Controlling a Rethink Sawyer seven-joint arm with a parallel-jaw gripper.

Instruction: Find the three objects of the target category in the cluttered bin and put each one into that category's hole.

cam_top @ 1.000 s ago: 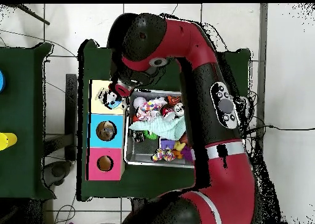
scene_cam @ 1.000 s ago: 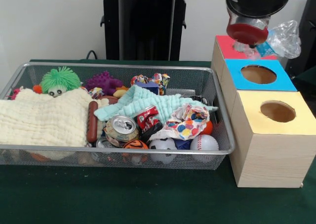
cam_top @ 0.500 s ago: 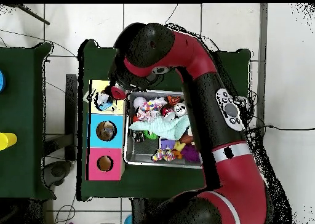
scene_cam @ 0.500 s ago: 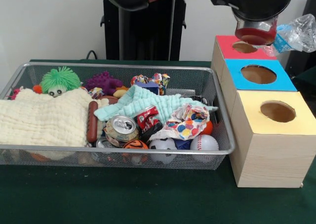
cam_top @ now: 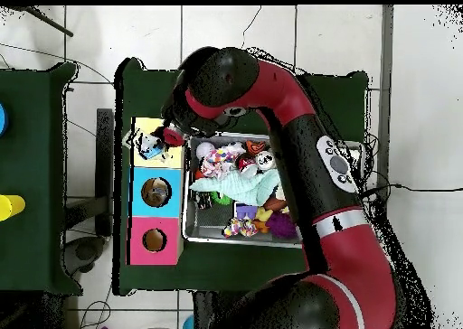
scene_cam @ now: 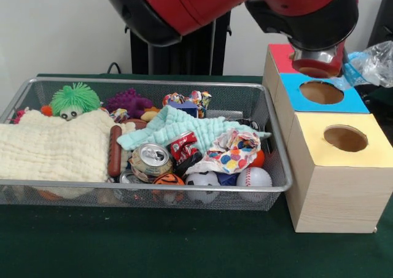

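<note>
Plastic bottle [scene_cam: 371,62], crumpled and clear, hangs over the yellow top; the arm now hides the pink hole. Going left to right: the wire bin [scene_cam: 277,186] of toys, cloths and cans; then the three-hole box [scene_cam: 331,192]; then the hand [scene_cam: 316,63] above its yellow end, carrying the bottle, though whether it pinches or sucks I cannot tell. Best to centre the bottle over a hole and lower it before release.

Boxes: yellow top [scene_cam: 368,137], blue top [scene_cam: 347,94], red top [scene_cam: 279,54]. Counter [scene_cam: 153,247] dk green. Cloths: cream [scene_cam: 52,146], mint [scene_cam: 178,126], polka-dot multicolour [scene_cam: 232,152].
</note>
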